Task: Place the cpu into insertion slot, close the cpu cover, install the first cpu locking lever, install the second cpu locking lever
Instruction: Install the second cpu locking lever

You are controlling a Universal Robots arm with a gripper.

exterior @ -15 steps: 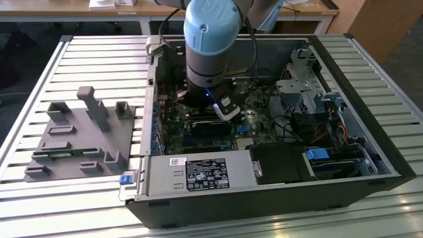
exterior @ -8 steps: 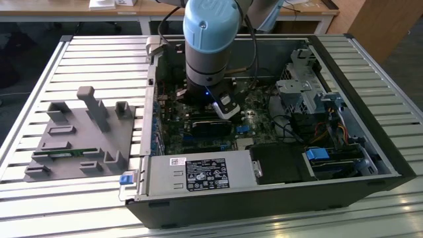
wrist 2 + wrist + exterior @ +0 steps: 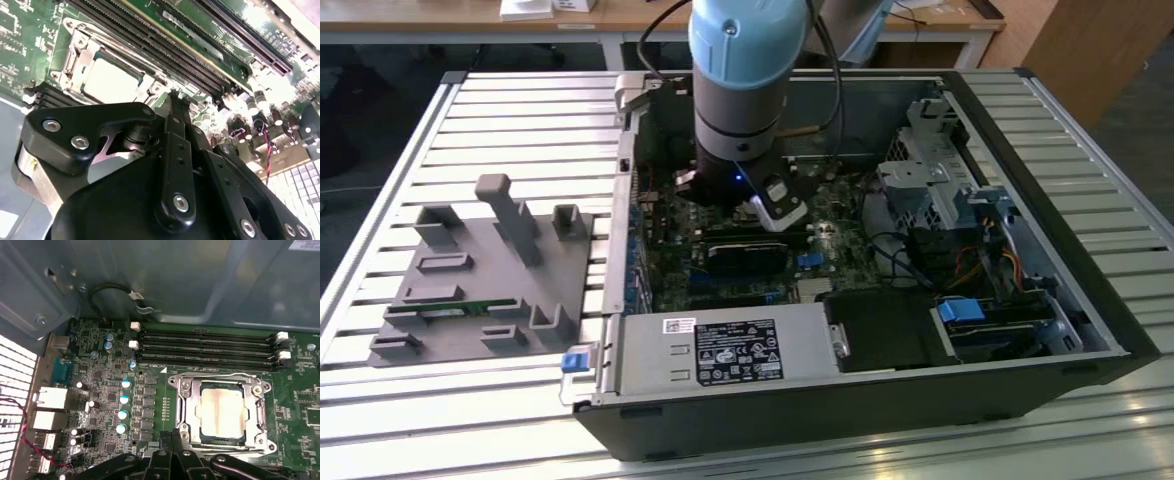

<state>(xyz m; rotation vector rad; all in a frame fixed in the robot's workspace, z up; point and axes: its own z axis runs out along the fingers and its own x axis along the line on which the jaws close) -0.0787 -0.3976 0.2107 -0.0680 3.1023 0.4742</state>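
End effector fingers pressed together, holding nothing, tips just beside the insertion slot rim at about 7 o'clock of it in the first wrist view. The cpu sits seated in the slot; the cpu cover is down flat around it, chip showing through its window. Cannot tell whether either locking lever is latched.

Risk, as a judgement: tips are crowded by capacitors and board parts; a sideways slip could scrape the green board or pop the cover.

The computer case lies open on the slatted bench, holding the motherboard, memory slots and power supply. Grey fixture outside at 9 o'clock of the case.
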